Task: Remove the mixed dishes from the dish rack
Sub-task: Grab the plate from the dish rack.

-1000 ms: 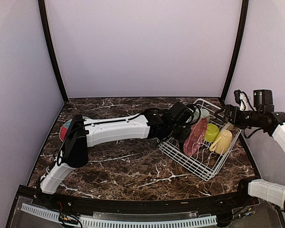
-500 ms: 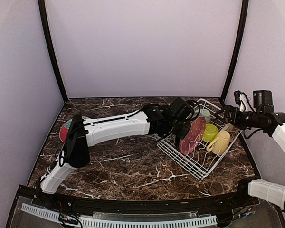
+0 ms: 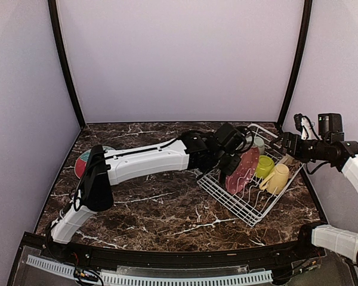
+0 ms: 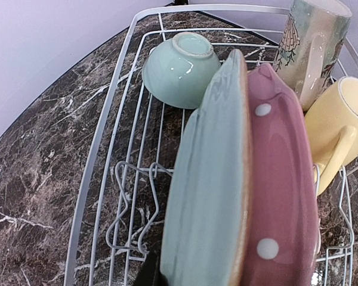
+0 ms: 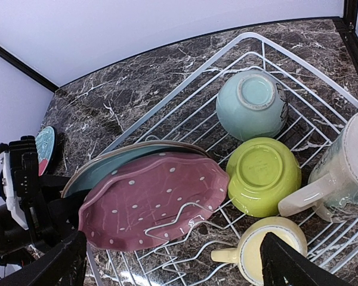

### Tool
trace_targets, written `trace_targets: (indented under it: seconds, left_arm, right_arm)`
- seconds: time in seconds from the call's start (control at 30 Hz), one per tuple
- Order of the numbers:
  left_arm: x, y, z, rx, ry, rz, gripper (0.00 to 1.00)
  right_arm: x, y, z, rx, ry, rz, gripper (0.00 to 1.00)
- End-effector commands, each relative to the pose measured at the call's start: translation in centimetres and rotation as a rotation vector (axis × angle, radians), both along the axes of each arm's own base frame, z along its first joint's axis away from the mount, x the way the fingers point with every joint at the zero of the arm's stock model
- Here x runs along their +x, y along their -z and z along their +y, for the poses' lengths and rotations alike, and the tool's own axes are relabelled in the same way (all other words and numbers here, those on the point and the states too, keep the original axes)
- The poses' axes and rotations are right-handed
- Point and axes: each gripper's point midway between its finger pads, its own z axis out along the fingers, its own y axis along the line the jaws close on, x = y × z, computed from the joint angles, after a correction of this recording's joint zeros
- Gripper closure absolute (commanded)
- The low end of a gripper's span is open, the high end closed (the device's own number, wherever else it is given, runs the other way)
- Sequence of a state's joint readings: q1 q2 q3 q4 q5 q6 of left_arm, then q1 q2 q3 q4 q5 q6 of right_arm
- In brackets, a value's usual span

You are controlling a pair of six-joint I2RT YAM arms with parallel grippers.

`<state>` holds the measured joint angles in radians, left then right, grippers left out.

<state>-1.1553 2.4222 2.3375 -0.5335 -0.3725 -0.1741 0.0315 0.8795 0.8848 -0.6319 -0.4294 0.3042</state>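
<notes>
The white wire dish rack [image 3: 250,218] [image 4: 99,137] [image 5: 167,96] stands at the right of the table. In it a grey-green plate [image 4: 209,179] [image 5: 101,171] stands on edge against a maroon-pink dotted plate [image 3: 241,170] [image 4: 280,179] [image 5: 155,199]. Behind them are a mint bowl [image 4: 179,68] [image 5: 250,104], a lime-green bowl [image 3: 265,165] [image 5: 262,176], a yellow mug [image 3: 278,177] [image 4: 340,119] [image 5: 268,250] and a cream-grey mug [image 4: 313,42] [image 5: 346,167]. My left gripper [image 3: 230,162] is shut on the grey-green plate's near rim; only one dark finger [image 4: 144,273] shows. Above the rack's far right side, my right gripper [image 3: 284,143] [image 5: 179,265] hangs open and holds nothing.
A red and teal plate [image 3: 83,161] [image 5: 45,146] lies on the marble table at the far left. Lilac walls with black corner posts close in the back and sides. The left arm stretches across the table's middle.
My left gripper has shut on the grey-green plate. The rack and its dishes have shifted a little to the left and back. The right arm has stayed still.
</notes>
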Motion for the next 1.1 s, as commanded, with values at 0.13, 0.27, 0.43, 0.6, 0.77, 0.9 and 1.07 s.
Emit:
trace_targets:
  seconds: [0.13,0.27,0.43,0.6,0.77,0.9,1.07]
  left_arm:
    - [-3.1,-11.7,-0.4,-0.144,0.064,-0.151,0.99]
    - [-3.4,-13.1,-0.3,-0.157,0.066,-0.179,0.99]
    - [-3.9,-14.9,0.1,-0.177,0.069,-0.201,0.99]
    - [-4.1,-16.4,0.7,-0.199,0.066,-0.212,0.99]
    - [-4.4,-17.2,1.0,-0.223,0.074,-0.203,0.99]
    - [-4.5,-18.0,1.6,-0.229,0.069,-0.214,0.99]
    - [-4.8,-19.2,2.5,-0.244,0.066,-0.225,0.99]
  right_arm:
    - [-0.1,-0.3,0.2,-0.003,-0.008,-0.025,0.01]
    - [-0.1,-0.4,0.1,-0.003,-0.006,-0.028,0.01]
    - [-0.1,-0.4,0.1,-0.004,-0.006,-0.028,0.01]
    - [-0.1,-0.4,0.2,-0.001,-0.008,-0.025,0.01]
    - [-0.1,-0.5,0.2,0.001,-0.009,-0.027,0.01]
    - [0.0,-0.6,0.2,0.002,-0.009,-0.029,0.01]
    - [0.1,-0.8,0.3,0.008,-0.013,-0.029,0.01]
